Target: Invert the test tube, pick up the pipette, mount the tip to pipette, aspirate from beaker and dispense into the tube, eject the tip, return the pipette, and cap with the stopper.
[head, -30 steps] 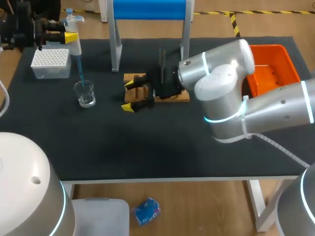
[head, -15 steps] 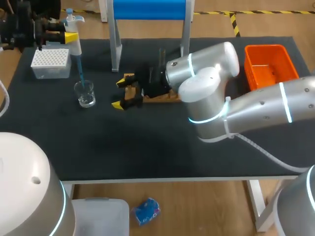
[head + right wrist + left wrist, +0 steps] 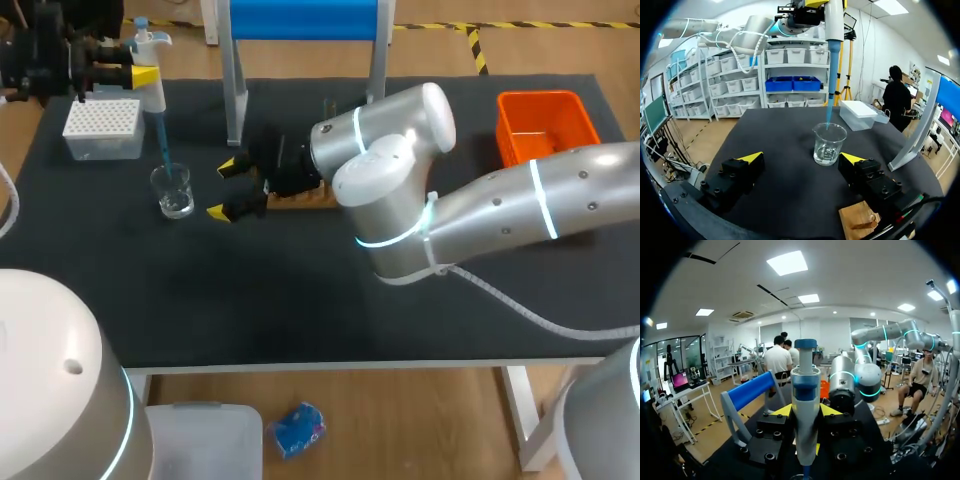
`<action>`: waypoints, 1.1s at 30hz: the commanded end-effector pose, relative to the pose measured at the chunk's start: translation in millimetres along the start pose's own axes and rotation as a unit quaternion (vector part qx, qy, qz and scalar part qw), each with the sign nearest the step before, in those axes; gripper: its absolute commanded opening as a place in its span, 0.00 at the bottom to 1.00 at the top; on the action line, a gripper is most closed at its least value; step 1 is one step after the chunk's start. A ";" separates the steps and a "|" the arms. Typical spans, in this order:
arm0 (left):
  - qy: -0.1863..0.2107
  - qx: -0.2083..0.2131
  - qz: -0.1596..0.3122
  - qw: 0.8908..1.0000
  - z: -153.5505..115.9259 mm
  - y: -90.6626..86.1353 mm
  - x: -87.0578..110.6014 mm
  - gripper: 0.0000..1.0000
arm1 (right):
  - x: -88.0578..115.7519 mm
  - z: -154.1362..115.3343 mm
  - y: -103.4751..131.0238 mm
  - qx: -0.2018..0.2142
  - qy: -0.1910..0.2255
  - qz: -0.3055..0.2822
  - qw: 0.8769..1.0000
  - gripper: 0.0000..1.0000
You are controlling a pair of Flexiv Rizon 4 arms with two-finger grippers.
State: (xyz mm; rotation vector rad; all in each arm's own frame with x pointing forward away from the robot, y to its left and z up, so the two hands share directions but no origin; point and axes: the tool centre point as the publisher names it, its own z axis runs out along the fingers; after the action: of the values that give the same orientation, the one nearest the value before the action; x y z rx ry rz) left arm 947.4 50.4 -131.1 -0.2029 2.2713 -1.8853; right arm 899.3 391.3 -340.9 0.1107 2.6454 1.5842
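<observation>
Stage judged: aspiration. Pipette [image 3: 153, 95] gripped by left claw [image 3: 806, 411] at far left of counter [image 3: 300, 300]. Blue tip [image 3: 831, 75] mounted, lowered into beaker [image 3: 174, 190]. Dispensing, tip ejection, pipette return and capping judged outstanding. Right claw [image 3: 802, 161] spread wide, empty, just right of beaker. Beaker: clear glass, cylindrical. Tip: slender, tapered, translucent. Pipette body: white plastic. Tip box [image 3: 101, 128]: white, perforated top. Rack [image 3: 300, 198]: wooden block.
</observation>
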 end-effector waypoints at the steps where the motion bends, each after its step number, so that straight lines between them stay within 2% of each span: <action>1: -0.002 0.001 0.001 1.000 0.8 0.2 1.1 0.00 | 1.8 9.4 -1.6 -0.008 -0.011 0.000 1.000 1.00; 17: -0.005 0.007 0.002 1.000 6.0 7.1 0.1 0.00 | 1.8 9.4 -1.6 -0.008 -0.011 0.000 1.000 1.00; 33: -0.019 0.023 -0.014 0.999 6.8 38.3 -3.6 0.00 | 1.8 9.4 -1.6 -0.008 -0.011 0.000 1.000 1.00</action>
State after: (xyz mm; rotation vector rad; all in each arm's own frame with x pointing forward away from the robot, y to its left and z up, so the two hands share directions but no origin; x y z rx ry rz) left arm 951.4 52.1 -163.5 -0.2658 2.2216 -1.9216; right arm 899.0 398.1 -344.8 0.1232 2.6256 1.5903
